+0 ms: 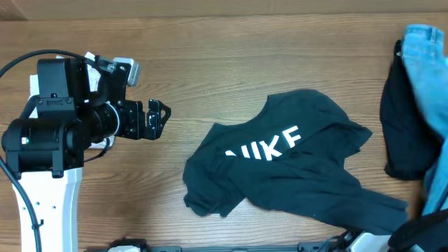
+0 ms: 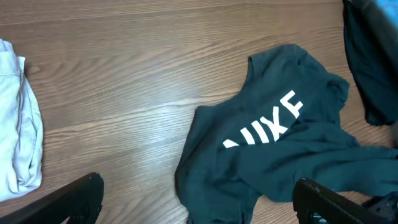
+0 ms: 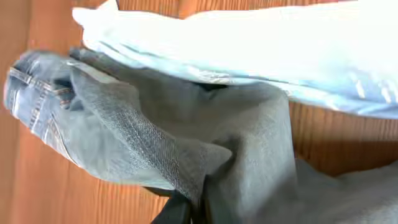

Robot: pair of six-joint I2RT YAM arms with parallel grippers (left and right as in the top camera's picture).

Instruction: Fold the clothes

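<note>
Shirt lies crumpled mid-way along the table, toward its near edge, long axis left-right, well right of the left gripper. Left wrist: jaws apart, cloth ahead. Right wrist: right gripper, nearer, is pinched together on a fold of the jeans.

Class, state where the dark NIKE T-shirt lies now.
Overhead, the T-shirt lies crumpled right of centre on the table, between the left gripper and the jeans at the right edge.

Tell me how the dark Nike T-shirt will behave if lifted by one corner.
Likely floppy: the T-shirt lies crumpled, its lettering partly folded under, so it should sag. Pushed across the wooden table, it would probably bunch up.
</note>
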